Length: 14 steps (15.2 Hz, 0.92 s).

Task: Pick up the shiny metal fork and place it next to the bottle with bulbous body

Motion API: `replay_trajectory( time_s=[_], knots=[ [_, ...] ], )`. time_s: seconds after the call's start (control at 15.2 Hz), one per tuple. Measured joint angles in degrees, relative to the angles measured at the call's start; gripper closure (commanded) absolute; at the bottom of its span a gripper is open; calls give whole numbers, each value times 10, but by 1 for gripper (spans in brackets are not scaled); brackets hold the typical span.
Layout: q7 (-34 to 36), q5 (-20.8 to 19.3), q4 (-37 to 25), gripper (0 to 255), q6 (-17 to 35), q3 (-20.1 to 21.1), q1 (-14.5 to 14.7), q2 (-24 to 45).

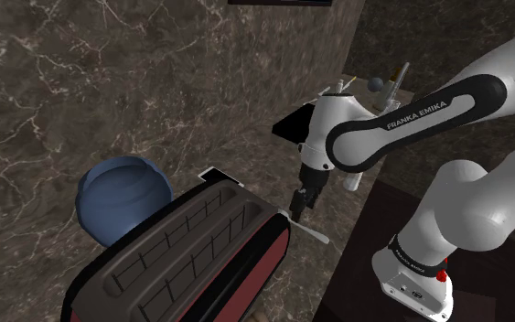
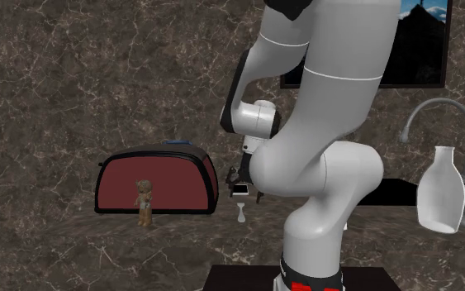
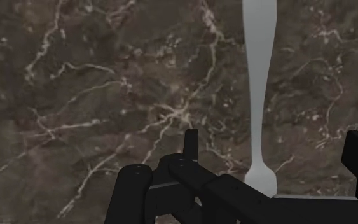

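1. Lying flat on the dark stone counter [image 3: 75, 95], the pale grey fork [image 3: 259, 95] sits right under the gripper [image 1: 298, 203], between its two fingers.
2. The fingers stand apart and hold nothing.
3. I think the fork is thin, hard and light. It may be slippery, and it lies very low, so it could slide away.
4. The best place to pinch looks like the long handle, near its middle, across the thin sides.
5. A red toaster [image 1: 191, 256] sits near the gripper, with a blue bowl [image 1: 123, 197] farther off.
6. The white bottle [image 2: 437, 190] with the fat body stands well away from the gripper, by the tap [image 2: 449, 112].
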<state>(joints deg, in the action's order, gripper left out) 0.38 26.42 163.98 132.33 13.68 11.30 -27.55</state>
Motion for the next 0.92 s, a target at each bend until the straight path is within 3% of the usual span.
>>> replay_trajectory(
  time_s=[0.4, 0.79, 0.86, 0.92],
  knots=[
    [-11, 28, 16, 0, 65, 11, 15, 49],
    [-13, 31, 17, 0, 75, 12, 17, 56],
    [-13, 31, 17, 255, 75, 12, 17, 56],
    [-13, 31, 17, 255, 75, 12, 17, 56]
  ],
)
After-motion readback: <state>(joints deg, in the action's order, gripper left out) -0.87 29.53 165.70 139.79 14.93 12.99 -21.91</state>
